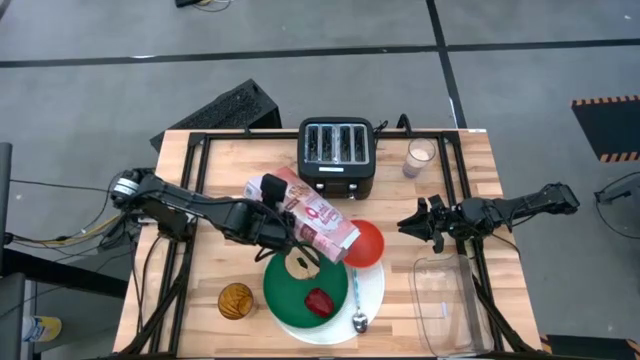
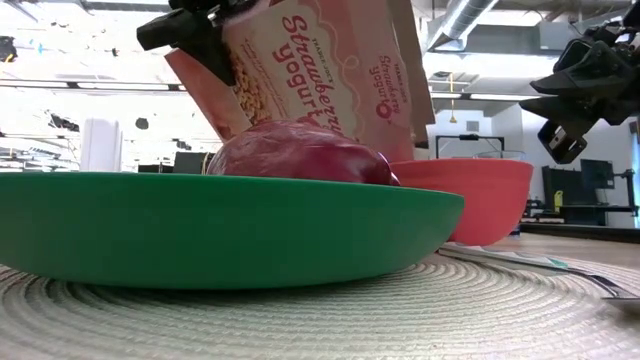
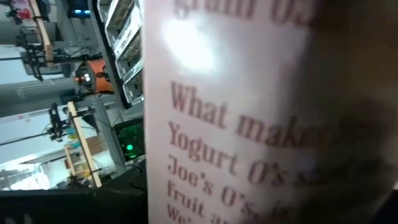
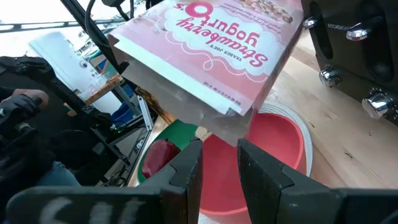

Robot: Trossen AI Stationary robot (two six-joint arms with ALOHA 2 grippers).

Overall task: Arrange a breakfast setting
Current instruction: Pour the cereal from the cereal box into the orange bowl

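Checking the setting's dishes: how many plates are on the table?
1: a green plate on a larger white placemat, near the table's front edge. None seems hidden.

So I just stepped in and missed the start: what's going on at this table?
The left gripper holds a pink cereal box tilted over the red-orange bowl, as if to pour. A red fruit sits on the green plate, which lies on a white placemat beside a spoon. The right gripper hangs empty near the bowl.
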